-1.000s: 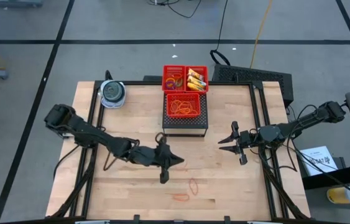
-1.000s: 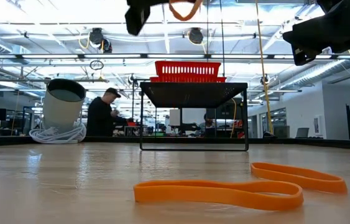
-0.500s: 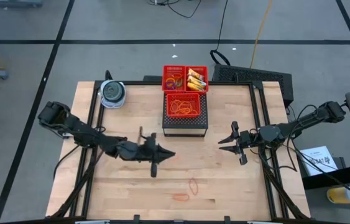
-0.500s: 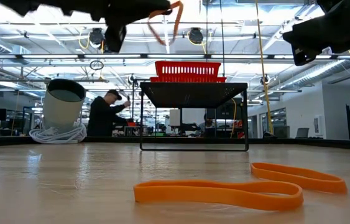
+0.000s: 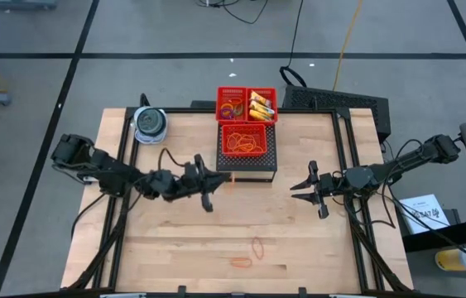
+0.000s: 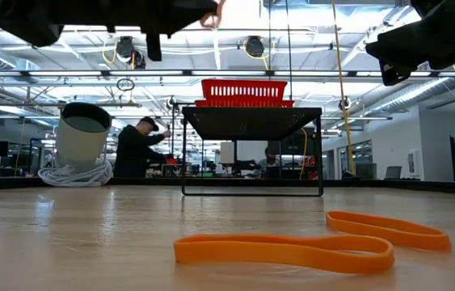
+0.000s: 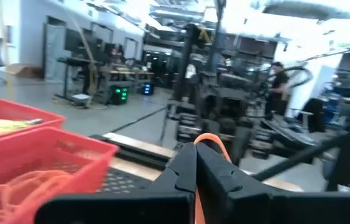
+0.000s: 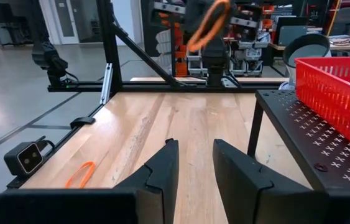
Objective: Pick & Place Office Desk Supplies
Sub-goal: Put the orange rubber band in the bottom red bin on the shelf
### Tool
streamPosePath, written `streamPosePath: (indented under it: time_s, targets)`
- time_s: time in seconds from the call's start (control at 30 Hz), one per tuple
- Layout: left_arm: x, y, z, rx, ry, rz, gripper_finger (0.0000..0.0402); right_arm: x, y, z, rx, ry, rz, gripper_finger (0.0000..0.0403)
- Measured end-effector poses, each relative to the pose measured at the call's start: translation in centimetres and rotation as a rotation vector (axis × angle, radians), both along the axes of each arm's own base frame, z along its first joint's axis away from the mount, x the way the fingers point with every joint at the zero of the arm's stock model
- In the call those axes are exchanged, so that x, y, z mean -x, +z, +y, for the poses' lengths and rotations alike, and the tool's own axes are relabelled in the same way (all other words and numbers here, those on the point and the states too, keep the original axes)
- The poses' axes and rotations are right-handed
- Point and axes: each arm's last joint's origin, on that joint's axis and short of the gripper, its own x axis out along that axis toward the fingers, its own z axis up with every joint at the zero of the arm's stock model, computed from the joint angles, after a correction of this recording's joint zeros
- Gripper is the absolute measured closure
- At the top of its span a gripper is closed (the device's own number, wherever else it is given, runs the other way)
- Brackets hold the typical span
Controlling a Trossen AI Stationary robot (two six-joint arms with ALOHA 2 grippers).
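The left claw [image 5: 208,184], clenched on an orange rubber band [image 7: 207,140], hangs beside the front basket [image 5: 242,139]. It should clear the rim before releasing. The right claw [image 5: 315,191] waits released near the counter's [image 5: 299,240] right edge.

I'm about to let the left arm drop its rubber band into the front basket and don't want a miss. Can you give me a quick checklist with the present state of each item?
1. Band gripped: ok. The left gripper is shut on the rubber band.
2. Gripper over the front basket: not ok. In the high view the left gripper is beside the black stand, short of the basket.
3. Height above the basket rim: cannot tell.
4. Basket has room: ok, it holds a loose pile of bands.
5. Right gripper clear of the path: ok, open and off to the stand's other side.
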Motion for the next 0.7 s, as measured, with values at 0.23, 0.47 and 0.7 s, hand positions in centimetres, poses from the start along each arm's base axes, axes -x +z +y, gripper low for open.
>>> streamPosePath:
  time_s: [0.23, 0.47, 0.7]
  targets:
    - [-0.9, 0.8, 3.3, -0.007, 0.063, -0.029, 0.0394, 0.0, 0.0, 0.0, 0.001, 0.0, 0.0, 0.0314]
    - [-1.4, 1.5, 6.5, -0.019, 0.103, -0.055, 0.0387, 0.0, 0.0, 0.0, 0.003, 0.0, 0.0, 0.0314]
    - [-1.4, 1.7, 8.8, -0.034, 0.134, -0.053, 0.0394, 0.0, 0.0, 0.0, 0.003, 0.0, 0.0, 0.0314]
